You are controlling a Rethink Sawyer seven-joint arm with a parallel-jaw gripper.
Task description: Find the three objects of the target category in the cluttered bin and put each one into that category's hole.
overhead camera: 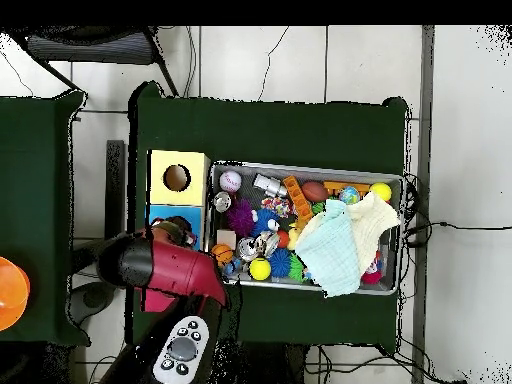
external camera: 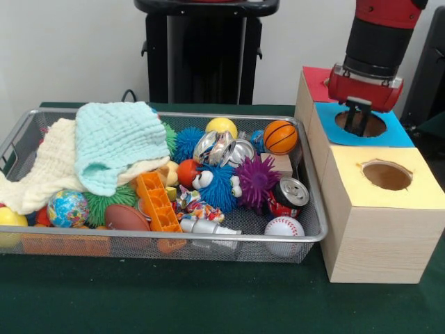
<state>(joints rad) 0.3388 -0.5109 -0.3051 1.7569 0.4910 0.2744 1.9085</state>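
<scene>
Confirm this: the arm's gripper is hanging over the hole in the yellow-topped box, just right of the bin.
Not quite. In the front view the gripper hangs over the hole in the blue-topped box, not the yellow-topped box, whose hole has nothing above it. Both boxes do sit just right of the bin.

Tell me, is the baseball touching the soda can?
Touching. The front view shows the baseball right up against the soda can behind it in the bin.
</scene>
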